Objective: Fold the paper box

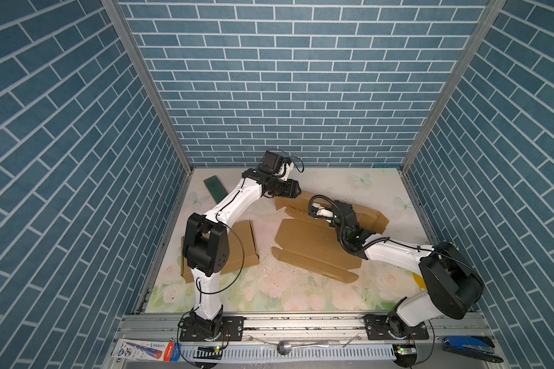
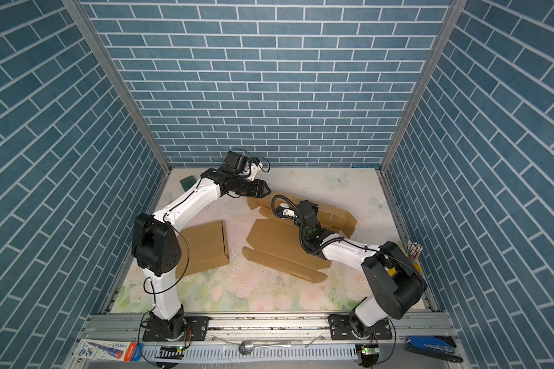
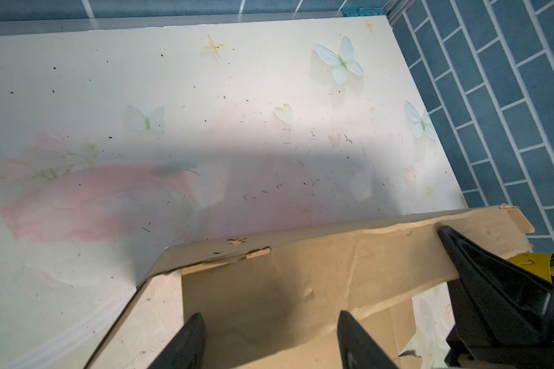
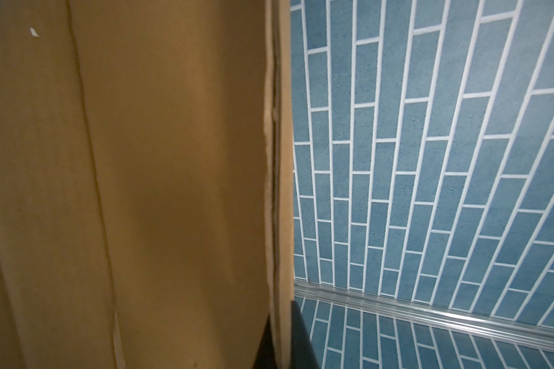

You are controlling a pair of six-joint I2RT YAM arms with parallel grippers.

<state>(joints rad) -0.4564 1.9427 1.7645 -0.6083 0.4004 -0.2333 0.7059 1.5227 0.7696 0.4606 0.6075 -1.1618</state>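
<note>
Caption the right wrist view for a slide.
Close-up: right tool clamped on a panel edge of the paper box, blue brick wall behind.

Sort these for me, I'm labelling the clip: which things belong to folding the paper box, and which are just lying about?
In the job: paper box, right gripper shut on its flap, open left gripper over its corner.
Lying about: second cardboard box, green pad, spoon, blue hand tool, pen cup.

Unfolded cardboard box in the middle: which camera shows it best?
A top view: the unfolded cardboard box lies spread out, nearly whole. The left wrist view shows only one flap; the right wrist view only a close panel edge pinched by the right gripper.
</note>
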